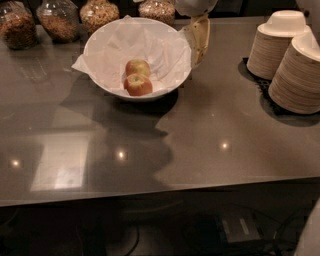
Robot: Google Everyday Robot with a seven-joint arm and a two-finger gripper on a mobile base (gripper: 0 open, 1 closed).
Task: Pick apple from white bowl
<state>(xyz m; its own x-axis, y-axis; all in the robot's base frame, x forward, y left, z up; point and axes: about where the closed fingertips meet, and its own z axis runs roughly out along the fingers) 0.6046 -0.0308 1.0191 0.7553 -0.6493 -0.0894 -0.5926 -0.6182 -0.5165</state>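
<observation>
Gripper (198, 45) near the table's (210, 130) far edge, arm (196, 6) was cut off above, jars (59, 17) were cropped at top, paper bowl stack (300, 75) ran past the right edge

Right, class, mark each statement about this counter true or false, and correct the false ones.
1. The white bowl holds two apples. True.
2. The gripper is touching the red apple. False: it hangs by the bowl's rim on the picture's right, apart from both apples.
3. The red apple lies nearer the camera than the paler apple. True.
4. The paper bowls are stacked on the picture's left. False: they stand on the right.
5. Jars stand behind the white bowl. True.
</observation>
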